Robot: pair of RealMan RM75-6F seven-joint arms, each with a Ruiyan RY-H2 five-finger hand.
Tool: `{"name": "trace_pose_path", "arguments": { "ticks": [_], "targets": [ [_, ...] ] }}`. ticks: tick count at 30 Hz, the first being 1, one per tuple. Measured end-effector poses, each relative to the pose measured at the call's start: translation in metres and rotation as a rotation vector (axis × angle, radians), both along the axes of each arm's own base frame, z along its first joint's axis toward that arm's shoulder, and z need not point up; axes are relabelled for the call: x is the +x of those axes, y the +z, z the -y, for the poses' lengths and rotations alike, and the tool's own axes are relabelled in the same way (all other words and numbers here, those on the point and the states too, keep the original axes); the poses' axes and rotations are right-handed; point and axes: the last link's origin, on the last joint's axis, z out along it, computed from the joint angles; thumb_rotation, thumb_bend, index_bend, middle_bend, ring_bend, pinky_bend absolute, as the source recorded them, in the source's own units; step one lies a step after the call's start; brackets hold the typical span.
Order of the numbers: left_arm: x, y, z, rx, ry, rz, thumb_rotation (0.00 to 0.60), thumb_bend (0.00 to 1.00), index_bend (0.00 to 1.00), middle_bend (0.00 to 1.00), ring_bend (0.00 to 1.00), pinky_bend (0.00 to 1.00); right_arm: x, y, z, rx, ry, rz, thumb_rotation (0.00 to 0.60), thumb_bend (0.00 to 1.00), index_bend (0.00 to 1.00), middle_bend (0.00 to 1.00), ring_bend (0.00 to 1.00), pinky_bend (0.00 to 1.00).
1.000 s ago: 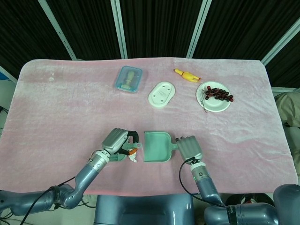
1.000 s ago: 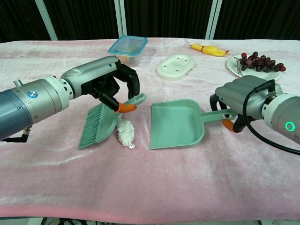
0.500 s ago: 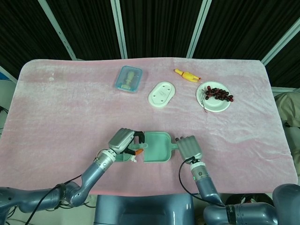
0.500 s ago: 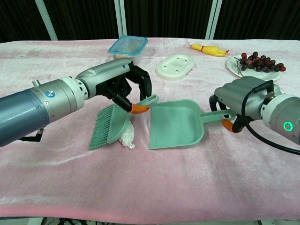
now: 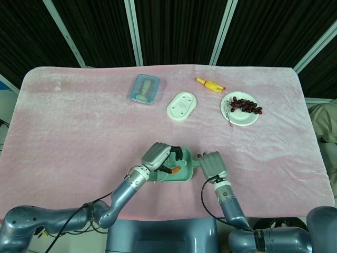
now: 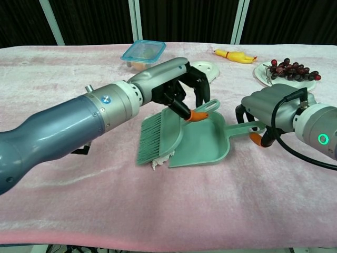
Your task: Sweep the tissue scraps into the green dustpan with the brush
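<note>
Nearly There: Tissue at the Dustpan's Lip

My left hand point(image 6: 176, 87) grips the brush point(image 6: 158, 132) by its handle, fingers wrapped round the stem, with the bristle head tilted down over the front edge of the dustpan point(image 6: 202, 145). My right hand point(image 6: 274, 108) holds the dustpan's handle, pinning it flat on the cloth point(image 6: 79, 211).

The tissue point(image 6: 159, 162) peeks out white just under the bristles, at the pan's near-left corner. From the chest view I think it is partly on the lip and partly on the cloth, though the brush hides most of it.

The scrap looks feather-light and crumpled soft, so I judge it will roll or snag on the fuzzy cloth, not slide. A short, low stroke with the bristle tips touching the fabric should carry it in. The brush is stiff plastic with springy bristles (press too hard and they may flick the tissue away), so the handle near the head is the sensible place to hold.
</note>
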Motion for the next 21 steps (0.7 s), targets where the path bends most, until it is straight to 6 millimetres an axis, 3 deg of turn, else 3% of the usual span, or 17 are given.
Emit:
{"name": "trace_pose_path", "arguments": {
  "ticks": [11, 16, 21],
  "targets": [
    [0.044, -0.005, -0.004, 0.041, -0.013, 0.134, 0.600, 0.32, 0.63, 0.66, 0.87, 1.00, -0.001, 0.000, -0.002, 0.003, 0.000, -0.005, 0.600, 0.45, 0.46, 0.48, 0.56, 0.66],
    [0.045, 0.005, -0.006, 0.067, -0.023, 0.184, 0.600, 0.32, 0.63, 0.66, 0.87, 1.00, 0.001, 0.001, -0.002, 0.002, 0.004, -0.004, 0.600, 0.45, 0.46, 0.48, 0.56, 0.66],
    [0.033, 0.020, -0.014, 0.097, -0.019, 0.189, 0.600, 0.32, 0.63, 0.66, 0.87, 1.00, 0.002, 0.001, -0.003, 0.005, 0.004, -0.003, 0.600, 0.45, 0.46, 0.48, 0.56, 0.66]
  ]
}}
